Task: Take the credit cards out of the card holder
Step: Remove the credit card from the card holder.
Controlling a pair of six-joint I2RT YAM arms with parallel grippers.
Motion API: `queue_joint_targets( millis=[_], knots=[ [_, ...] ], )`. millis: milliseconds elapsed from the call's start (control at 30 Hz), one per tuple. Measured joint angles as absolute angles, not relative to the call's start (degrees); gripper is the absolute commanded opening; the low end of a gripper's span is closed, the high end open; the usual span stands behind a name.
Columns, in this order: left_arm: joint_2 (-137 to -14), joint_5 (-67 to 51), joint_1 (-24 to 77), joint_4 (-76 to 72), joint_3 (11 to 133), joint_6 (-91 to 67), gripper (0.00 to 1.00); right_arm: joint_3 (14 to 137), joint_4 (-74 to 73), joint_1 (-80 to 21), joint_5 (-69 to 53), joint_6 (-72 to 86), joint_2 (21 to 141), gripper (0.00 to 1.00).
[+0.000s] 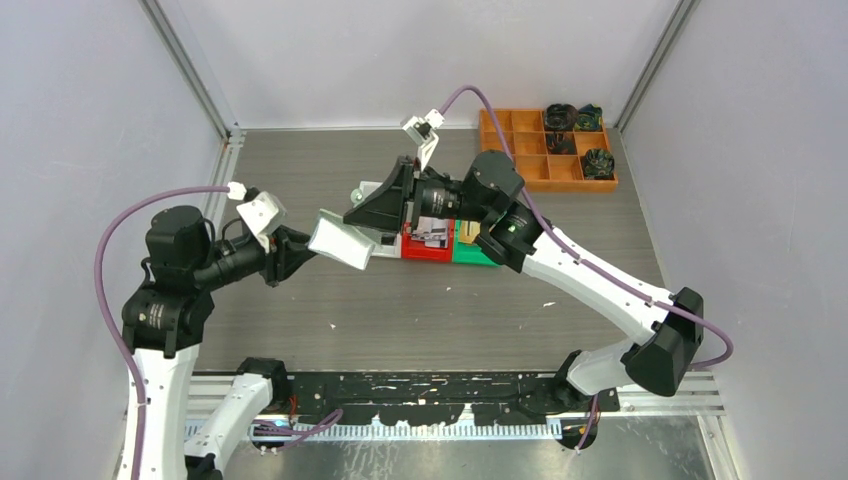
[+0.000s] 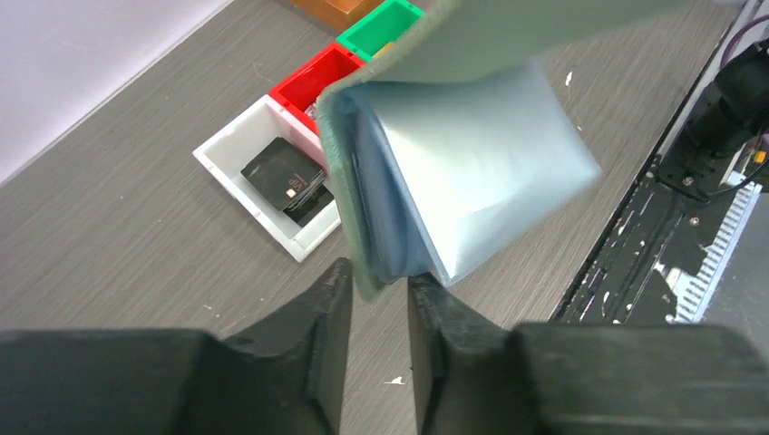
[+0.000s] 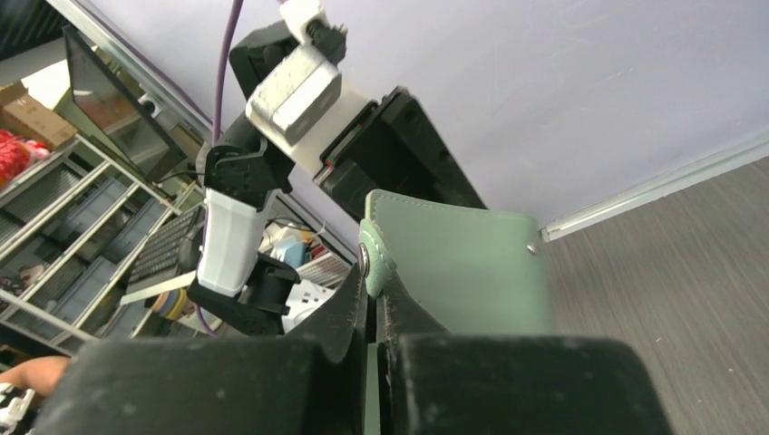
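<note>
The mint-green card holder (image 1: 345, 243) hangs open in the air between my two grippers, above the table left of the bins. My left gripper (image 1: 300, 250) is partly open at its lower corner; in the left wrist view (image 2: 376, 276) the green cover and the pale translucent pockets (image 2: 472, 172) sit between the fingers. My right gripper (image 1: 368, 212) is shut on the holder's snap tab (image 3: 376, 263), with the green flap (image 3: 462, 272) spread beyond it. A black credit card (image 2: 286, 177) lies in the white bin (image 2: 231, 145). Printed cards (image 1: 430, 235) lie in the red bin (image 1: 425, 252).
A green bin (image 1: 470, 255) stands right of the red bin, partly under my right arm. An orange compartment tray (image 1: 530, 150) with dark items stands at the back right. Grey walls close in the table on three sides.
</note>
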State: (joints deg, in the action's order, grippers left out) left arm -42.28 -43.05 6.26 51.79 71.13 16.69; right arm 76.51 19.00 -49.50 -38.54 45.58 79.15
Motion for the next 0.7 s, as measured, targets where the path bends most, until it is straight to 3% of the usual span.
queue_joint_targets(
  millis=[167,700],
  knots=[
    [-43.4,-43.0,6.3,50.5,71.8,14.5,0.47,76.6,17.4,-50.3,-39.7,45.4,79.7,0.01],
    [-43.9,-45.2,6.3,45.8,73.2,6.8,0.5,77.1,17.6,-51.8,-42.7,46.8,82.1,0.01]
  ],
)
